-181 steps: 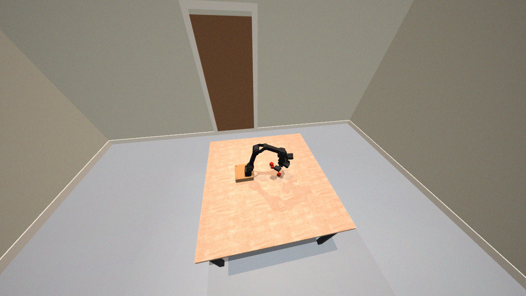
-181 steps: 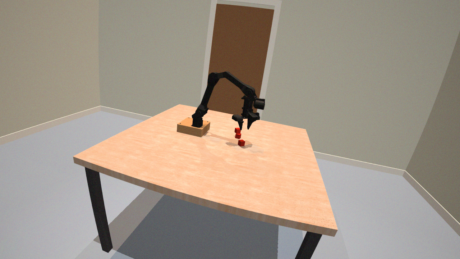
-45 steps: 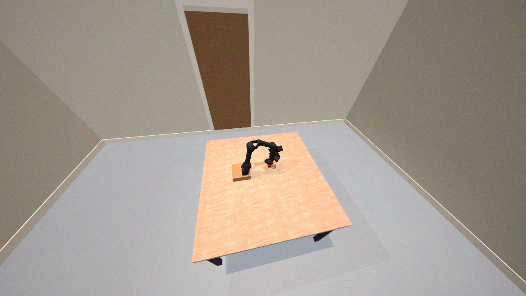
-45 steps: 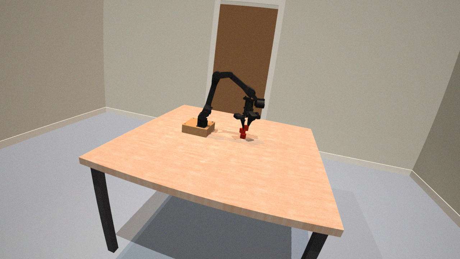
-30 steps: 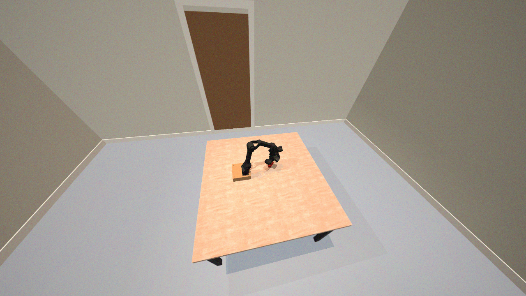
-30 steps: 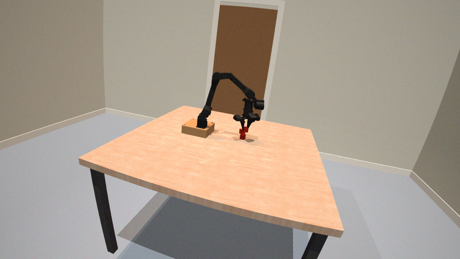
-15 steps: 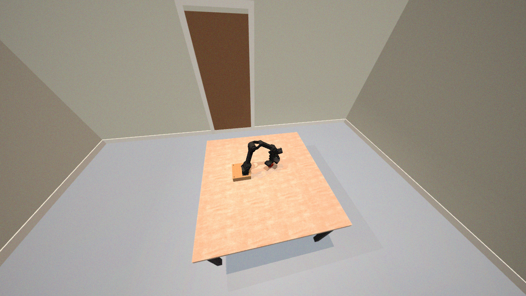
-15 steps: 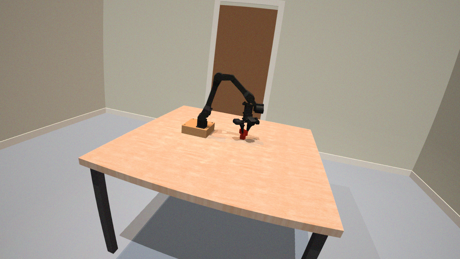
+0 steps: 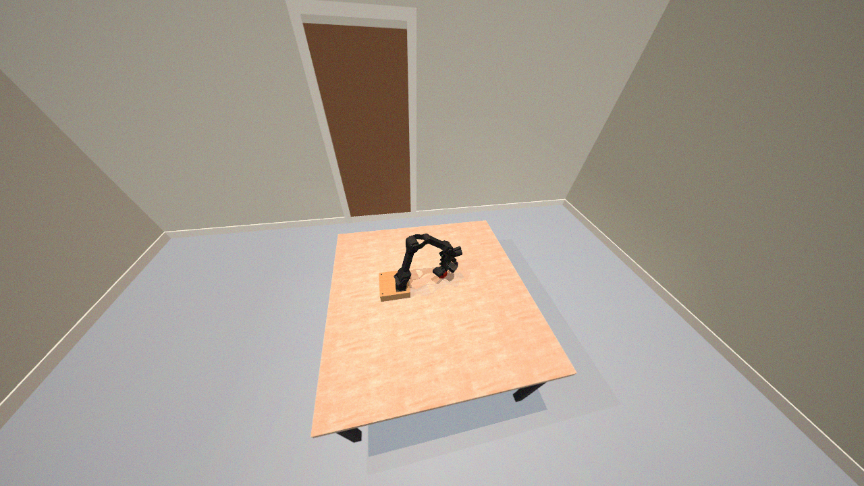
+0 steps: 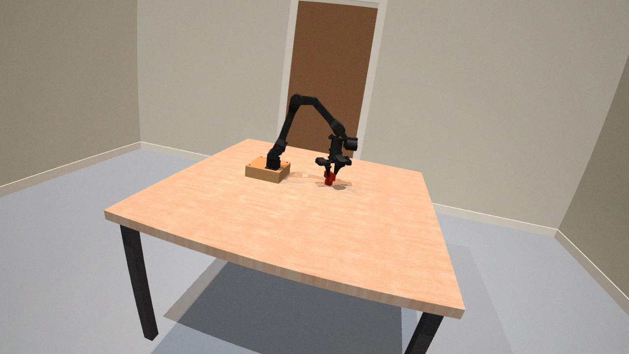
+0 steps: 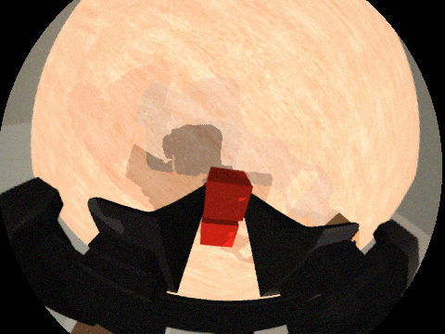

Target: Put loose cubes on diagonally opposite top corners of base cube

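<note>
My gripper (image 10: 332,174) (image 11: 225,193) points down and is shut on a dark red loose cube (image 11: 224,201), which looks close to level. The red base cube (image 10: 328,182) stands on the table under the fingers. The other loose red cube (image 10: 327,174) rests on top of it, toward the left in the exterior view. A brighter red cube face (image 11: 219,234) shows just behind the held cube in the wrist view. The held cube is beside the other loose cube at about its height. Whether it touches the base, and the gap between the loose cubes, cannot be told. The top view shows only a little red (image 9: 443,274) below the gripper.
The arm's wooden mounting block (image 9: 393,295) (image 10: 262,172) stands on the table (image 9: 435,350) (image 10: 281,228) to the left of the cubes. The arm arches from it over to the cubes. Shadows of the arm and gripper lie around the stack.
</note>
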`<control>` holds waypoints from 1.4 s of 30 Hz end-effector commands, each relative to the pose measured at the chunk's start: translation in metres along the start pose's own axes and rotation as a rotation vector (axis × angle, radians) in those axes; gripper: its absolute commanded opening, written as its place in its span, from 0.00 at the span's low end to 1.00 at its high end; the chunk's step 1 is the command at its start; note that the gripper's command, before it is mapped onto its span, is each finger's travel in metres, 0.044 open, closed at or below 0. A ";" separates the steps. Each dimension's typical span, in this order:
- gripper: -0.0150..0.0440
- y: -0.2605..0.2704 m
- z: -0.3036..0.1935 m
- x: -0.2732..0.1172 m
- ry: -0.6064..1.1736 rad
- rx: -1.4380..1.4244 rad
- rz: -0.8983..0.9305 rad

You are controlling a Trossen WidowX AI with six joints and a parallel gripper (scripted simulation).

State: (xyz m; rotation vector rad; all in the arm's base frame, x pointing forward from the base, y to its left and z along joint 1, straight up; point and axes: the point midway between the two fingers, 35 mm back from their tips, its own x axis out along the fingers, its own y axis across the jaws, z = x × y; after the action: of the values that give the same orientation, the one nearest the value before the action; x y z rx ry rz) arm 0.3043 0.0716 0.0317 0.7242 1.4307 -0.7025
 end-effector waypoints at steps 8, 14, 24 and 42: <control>0.60 0.001 0.000 0.000 0.002 0.006 0.004; 0.60 0.000 0.000 -0.005 0.001 0.002 0.001; 0.60 0.000 0.000 -0.017 0.000 0.000 0.000; 0.60 0.000 0.000 -0.036 0.000 0.000 0.000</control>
State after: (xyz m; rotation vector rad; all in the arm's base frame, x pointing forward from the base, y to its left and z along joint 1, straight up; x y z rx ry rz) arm 0.3019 0.0710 0.0605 0.7203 1.4380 -0.7081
